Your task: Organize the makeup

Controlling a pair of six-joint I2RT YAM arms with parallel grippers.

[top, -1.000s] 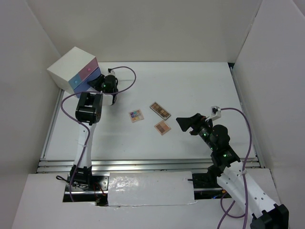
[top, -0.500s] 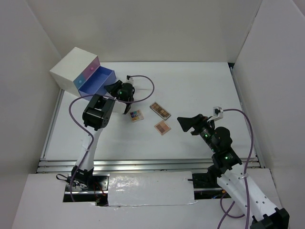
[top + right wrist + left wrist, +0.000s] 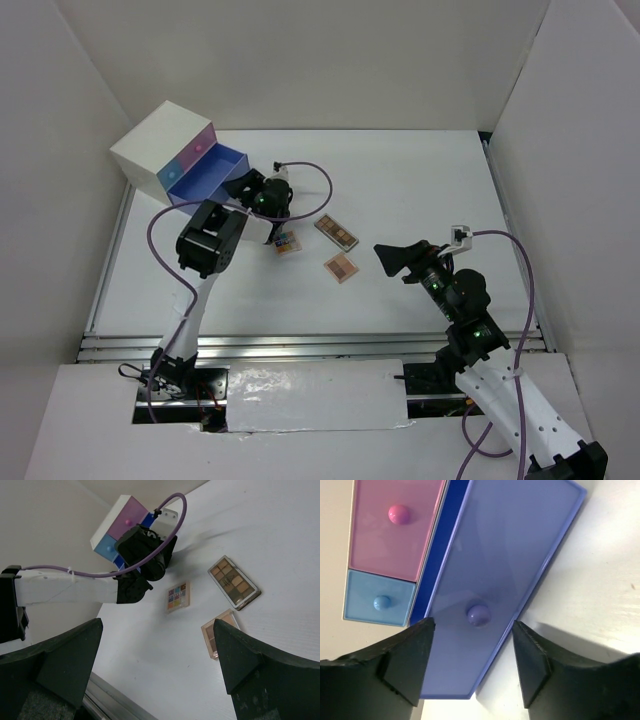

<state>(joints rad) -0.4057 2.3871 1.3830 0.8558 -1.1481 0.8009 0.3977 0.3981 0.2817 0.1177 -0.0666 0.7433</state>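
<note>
Drawer (image 3: 212,170) farther out than before; left gripper (image 3: 472,626) now wide around knob (image 3: 478,615).

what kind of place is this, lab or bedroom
Most likely a robot lab test cell, not a home: a white table boxed in by plain white panels, left arm and right arm bolted at its near edge, and three eyeshadow palettes laid out as props.

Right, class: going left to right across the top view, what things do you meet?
Drawer box, multicoloured palette, long brown palette, right gripper. The small tan palette overlaps the long one, so it is left out.
</note>
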